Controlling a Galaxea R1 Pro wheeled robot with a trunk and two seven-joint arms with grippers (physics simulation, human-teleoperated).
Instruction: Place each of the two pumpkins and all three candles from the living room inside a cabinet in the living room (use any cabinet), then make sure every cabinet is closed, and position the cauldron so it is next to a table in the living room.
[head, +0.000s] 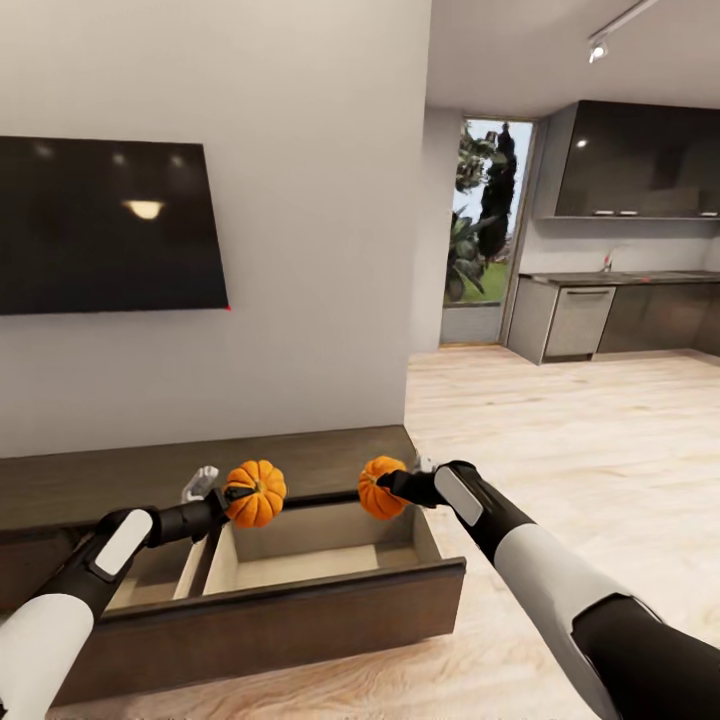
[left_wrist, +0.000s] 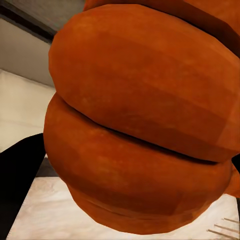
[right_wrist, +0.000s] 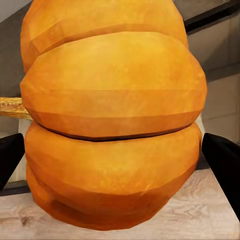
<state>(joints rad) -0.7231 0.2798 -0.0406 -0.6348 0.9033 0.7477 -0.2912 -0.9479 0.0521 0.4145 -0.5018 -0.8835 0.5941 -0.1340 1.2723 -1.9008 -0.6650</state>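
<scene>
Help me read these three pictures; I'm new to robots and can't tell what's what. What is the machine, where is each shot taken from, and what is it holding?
This is a simulated two-armed robot on wheels. The wide picture comes from a camera on its head, looking down over both arms.

The left gripper holds one pumpkin; the right gripper holds the other pumpkin. Both hang over an open drawer of the long, dark brown cabinet, beneath a wall-mounted television. A kitchen shows further back.

The two close-ups come from cameras near each gripper, looking along its fingers. That is why the left pumpkin and the right one look huge there. The black shapes at the edges are fingers.
</scene>
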